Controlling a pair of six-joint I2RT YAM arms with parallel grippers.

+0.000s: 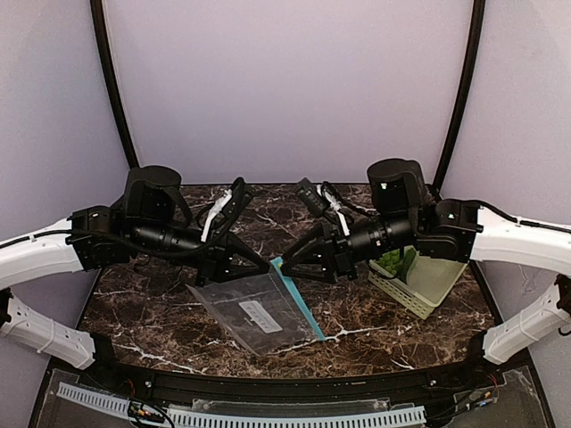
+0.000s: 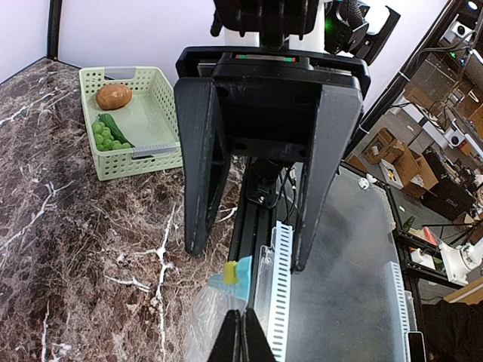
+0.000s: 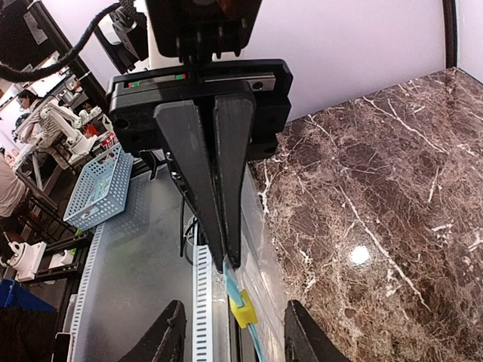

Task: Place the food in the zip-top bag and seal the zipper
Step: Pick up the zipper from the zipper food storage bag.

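The zip-top bag (image 1: 254, 312) hangs above the marble, its teal zipper (image 1: 303, 308) along the right edge. My left gripper (image 2: 241, 339) is shut on the bag's zipper end, just behind a yellow slider (image 2: 230, 273). My right gripper (image 3: 234, 339) is open, one finger on each side of the slider (image 3: 243, 309) without touching it. The two grippers meet nose to nose at the bag's far corner, left gripper (image 1: 254, 267) and right gripper (image 1: 299, 267). The food, a brown potato (image 2: 114, 96), green grapes and a cucumber, lies in the basket.
The pale green slotted basket (image 1: 419, 281) stands on the right, under the right arm. A black rail and a white slotted strip (image 1: 241, 415) run along the table's near edge. A blue basket (image 3: 98, 188) sits off the table.
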